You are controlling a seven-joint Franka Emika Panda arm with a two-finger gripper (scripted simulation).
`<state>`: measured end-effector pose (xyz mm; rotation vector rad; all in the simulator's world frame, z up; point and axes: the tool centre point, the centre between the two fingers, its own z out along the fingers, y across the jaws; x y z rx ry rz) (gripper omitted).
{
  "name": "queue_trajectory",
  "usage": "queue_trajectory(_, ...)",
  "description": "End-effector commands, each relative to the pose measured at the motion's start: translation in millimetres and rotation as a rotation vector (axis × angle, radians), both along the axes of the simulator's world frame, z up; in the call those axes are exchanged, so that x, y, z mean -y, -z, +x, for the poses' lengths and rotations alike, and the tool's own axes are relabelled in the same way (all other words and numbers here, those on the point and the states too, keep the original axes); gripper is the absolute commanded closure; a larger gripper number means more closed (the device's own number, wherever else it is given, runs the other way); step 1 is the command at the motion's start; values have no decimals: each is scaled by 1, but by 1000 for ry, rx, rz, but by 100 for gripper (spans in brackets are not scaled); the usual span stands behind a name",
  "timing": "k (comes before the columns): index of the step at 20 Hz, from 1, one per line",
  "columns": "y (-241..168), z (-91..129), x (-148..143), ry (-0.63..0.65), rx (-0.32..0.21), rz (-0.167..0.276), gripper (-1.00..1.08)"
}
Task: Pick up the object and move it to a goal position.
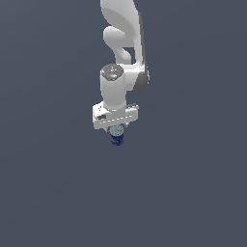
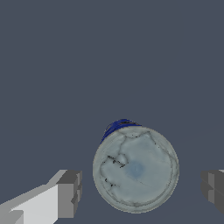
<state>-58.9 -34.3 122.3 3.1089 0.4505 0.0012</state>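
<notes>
The worktop (image 1: 53, 193) was a plain dark grey-blue expanse with no walls in view. One arm (image 1: 123, 48) reached down over it, and one can (image 1: 117, 136) stood directly under the hand (image 2: 140, 188), between its spread fingers (image 2: 69, 194), untouched by either.

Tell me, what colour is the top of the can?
Pale silvery grey-blue with dark crackly lines. The can's top shows best in the wrist view, between the open pincer fingers.

One white robot arm (image 1: 120, 53) with one claw (image 2: 140, 188). Two grey fingers (image 2: 70, 193). One dark-blue can (image 2: 135, 168), pale silvery top. One plain grey tabletop (image 1: 48, 183).
</notes>
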Motion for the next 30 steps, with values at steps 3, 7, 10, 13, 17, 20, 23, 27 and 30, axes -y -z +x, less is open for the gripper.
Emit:
queue_trajectory(3, 14, -1, 0, -1, -1, 0, -92)
queue_trajectory(7, 34, -2, 0, -3, -1, 0, -92)
queue_trajectory(10, 44, -2, 0, -4, -1, 0, -92)
queue_trajectory(13, 48, -1, 0, -5, -1, 0, -92)
queue_trajectory(17, 48, -1, 0, -5, -1, 0, 108)
queue_trajectory(20, 48, -1, 0, -5, -1, 0, 108)
queue_trajectory(23, 48, -1, 0, -5, -1, 0, 108)
queue_trajectory(27, 46, -1, 0, -4, -1, 0, 108)
queue_trajectory(30, 40, -2, -2, -4, -1, 0, 108)
